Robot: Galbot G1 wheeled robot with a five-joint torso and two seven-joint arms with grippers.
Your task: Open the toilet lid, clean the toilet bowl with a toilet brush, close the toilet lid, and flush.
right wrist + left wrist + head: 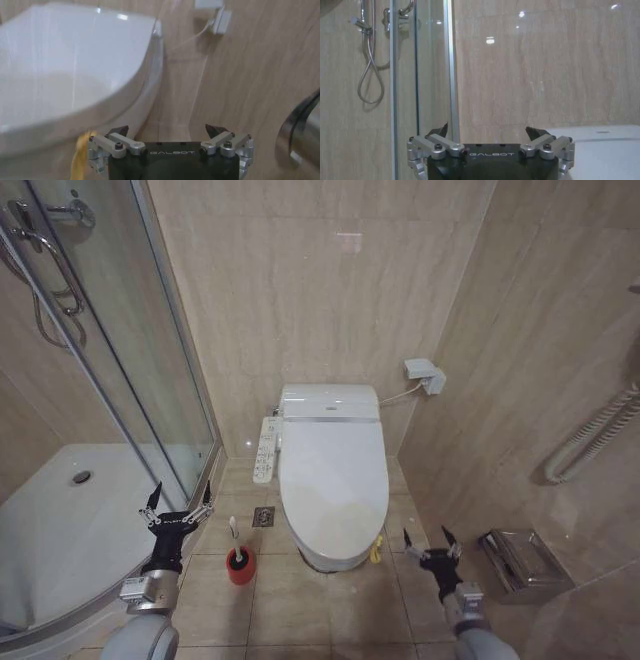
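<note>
- Head view: the left gripper (pixel 180 500) is seen spread wide and empty, held above the floor between the shower tray (pixel 60 530) and the toilet bowl (pixel 335 558), touching nothing.
- The right gripper (pixel 432 540) is likewise spread and empty, just beside the toilet bowl's front on the side of the metal bin (pixel 522 560).
- The toilet lid (pixel 332 475) is seen lying closed over the toilet bowl; a yellow strap (pixel 376 551) hangs near its front.
- The toilet brush (pixel 236 538) stands upright in its red holder (pixel 239 566) on the tiled floor (pixel 300 610), near the toilet bowl's left side.
- Left wrist view: the left gripper (pixel 490 135) is parted with nothing between the fingers; a glass shower door (pixel 405 82) and tiled wall (pixel 545 67) are faced, with the toilet lid (pixel 610 150) at one edge.
- Right wrist view: the right gripper (pixel 167 131) is parted and empty, close below the toilet lid (pixel 70 67); the yellow strap (pixel 80 153) hangs just beside one finger.
</note>
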